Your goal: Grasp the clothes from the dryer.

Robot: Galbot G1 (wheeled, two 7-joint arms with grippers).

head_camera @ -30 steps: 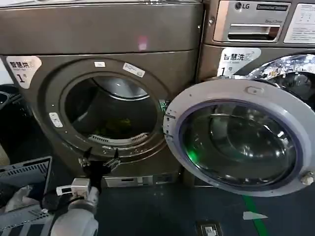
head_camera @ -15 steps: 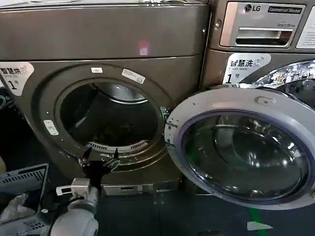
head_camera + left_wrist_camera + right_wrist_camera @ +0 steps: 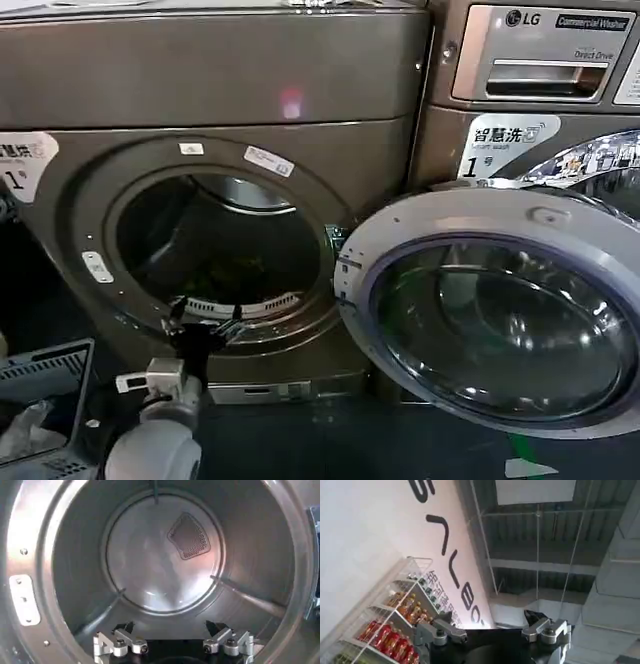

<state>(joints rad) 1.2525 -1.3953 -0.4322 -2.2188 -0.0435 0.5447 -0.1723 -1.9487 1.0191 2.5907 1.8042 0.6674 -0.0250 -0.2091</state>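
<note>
My left hand (image 3: 203, 328) open, empty, at near lower lip of dryer (image 3: 215, 90) porthole. Clothes (image 3: 228, 270) low on drum floor, straight ahead, farther in. Right hand (image 3: 492, 630) open, pointing ceilingward.

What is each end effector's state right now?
Left end effector: open, empty, at the dryer porthole's lower rim.
Right end effector: open, empty, pointed at the ceiling.

Open porthole (image 3: 220, 245) — door (image 3: 495, 310) swung well aside
</note>
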